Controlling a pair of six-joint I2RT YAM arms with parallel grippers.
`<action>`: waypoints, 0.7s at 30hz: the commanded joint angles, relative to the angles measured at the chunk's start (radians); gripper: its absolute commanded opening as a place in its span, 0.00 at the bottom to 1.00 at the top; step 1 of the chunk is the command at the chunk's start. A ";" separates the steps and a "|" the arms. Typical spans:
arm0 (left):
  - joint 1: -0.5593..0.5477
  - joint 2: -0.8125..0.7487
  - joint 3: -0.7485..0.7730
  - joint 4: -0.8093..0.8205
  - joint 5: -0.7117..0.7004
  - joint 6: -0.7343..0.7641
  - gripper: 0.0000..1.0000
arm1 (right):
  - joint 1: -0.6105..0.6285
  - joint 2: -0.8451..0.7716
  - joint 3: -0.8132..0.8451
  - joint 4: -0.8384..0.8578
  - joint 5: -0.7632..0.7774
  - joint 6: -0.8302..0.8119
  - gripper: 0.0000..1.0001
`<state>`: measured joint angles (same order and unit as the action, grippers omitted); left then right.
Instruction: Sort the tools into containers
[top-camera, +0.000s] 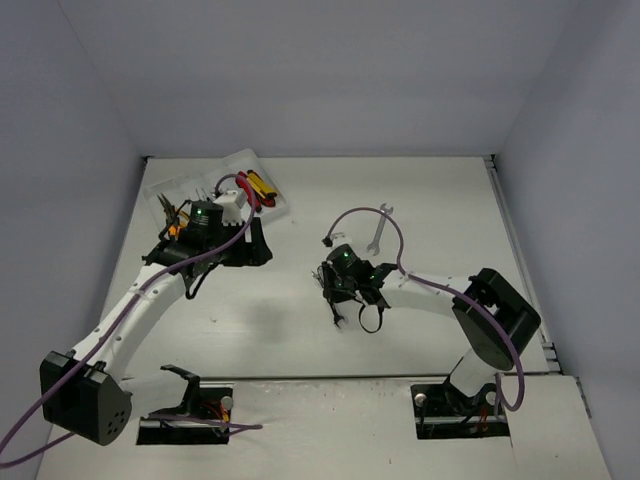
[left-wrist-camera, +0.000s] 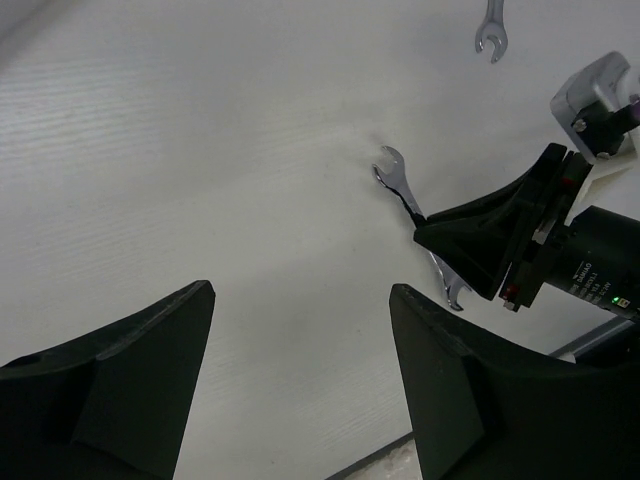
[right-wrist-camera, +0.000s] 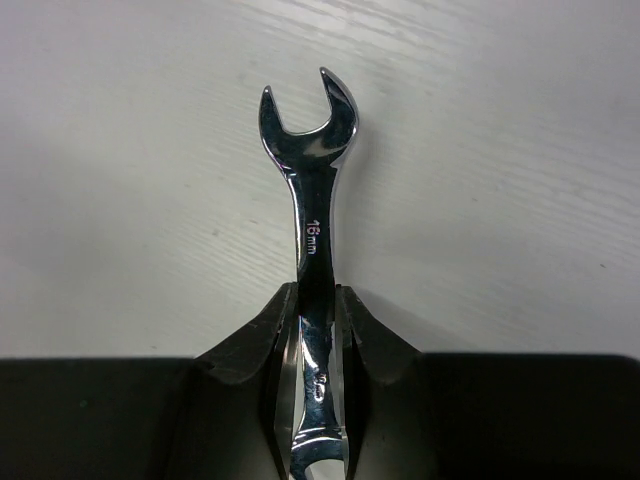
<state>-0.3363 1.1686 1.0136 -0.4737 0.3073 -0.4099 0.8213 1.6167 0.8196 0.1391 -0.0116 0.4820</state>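
My right gripper (right-wrist-camera: 318, 300) is shut on the shaft of a silver 16 mm wrench (right-wrist-camera: 312, 220), whose open end points away from me, low at the white table. In the top view this gripper (top-camera: 338, 298) is at the table's middle. The left wrist view shows it (left-wrist-camera: 500, 245) with the held wrench (left-wrist-camera: 395, 172). A second silver wrench (top-camera: 380, 228) lies loose further back. My left gripper (top-camera: 255, 245) is open and empty (left-wrist-camera: 300, 300), just in front of the translucent tray (top-camera: 243, 155). The tray holds red and yellow knives (top-camera: 260, 185) and orange-handled pliers (top-camera: 170, 212).
The loose wrench also shows at the top of the left wrist view (left-wrist-camera: 491, 30). Grey walls close the table at the back and both sides. A purple cable loops over each arm.
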 joint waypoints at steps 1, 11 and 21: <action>-0.056 -0.028 -0.052 0.167 0.018 -0.130 0.68 | 0.053 -0.012 0.060 0.165 -0.039 -0.033 0.00; -0.118 0.032 -0.076 0.260 0.001 -0.200 0.68 | 0.120 -0.086 0.043 0.301 -0.085 -0.065 0.00; -0.131 0.023 -0.121 0.299 -0.047 -0.266 0.68 | 0.121 -0.148 0.020 0.355 -0.071 -0.040 0.00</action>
<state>-0.4580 1.2250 0.8990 -0.2613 0.2927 -0.6278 0.9421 1.5319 0.8341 0.3795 -0.0871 0.4293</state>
